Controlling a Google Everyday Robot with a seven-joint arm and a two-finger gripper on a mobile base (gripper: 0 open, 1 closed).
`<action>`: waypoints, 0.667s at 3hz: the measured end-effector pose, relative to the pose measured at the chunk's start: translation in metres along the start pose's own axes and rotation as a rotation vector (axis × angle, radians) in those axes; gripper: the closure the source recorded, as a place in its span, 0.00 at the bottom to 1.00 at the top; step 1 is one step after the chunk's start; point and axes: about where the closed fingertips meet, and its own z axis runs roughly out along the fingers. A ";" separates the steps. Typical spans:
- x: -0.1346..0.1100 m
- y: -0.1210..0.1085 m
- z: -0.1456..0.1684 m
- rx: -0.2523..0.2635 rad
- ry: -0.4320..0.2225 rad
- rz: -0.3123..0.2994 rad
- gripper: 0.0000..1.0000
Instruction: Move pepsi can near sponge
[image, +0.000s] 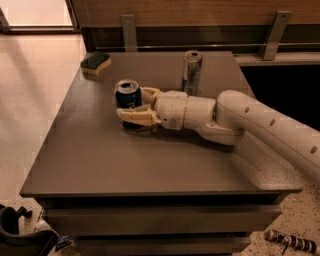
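The pepsi can (128, 94) stands upright, its long axis vertical and its silver top facing up, on the left-centre part of the table (125, 165). I cannot tell whether its base rests on the surface or is just clear of it. The pincer (131, 104) is clenched on it. One tan finger lies along the can's far-right side and the other along its near side, so the can sits at the pincer's left end. The white arm (260, 120) reaches in low across the table from the right.

The sponge (96, 62) lies at the far-left corner, green layer up. It is apart from the can, along a diagonal that runs farther back and to the left. That is roughly the way the pincer already points, but I judge the coming move to be a carry across the arm's own line, toward the far edge. The path between can and sponge looks open.

The tall silver can (192, 70) stands far-right of the pincer, just behind the wrist and off that diagonal. The chief risk is overshooting and nudging the sponge off the corner.
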 end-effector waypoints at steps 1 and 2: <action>0.014 -0.054 0.011 0.156 0.076 0.049 1.00; 0.015 -0.069 0.013 0.192 0.099 0.060 1.00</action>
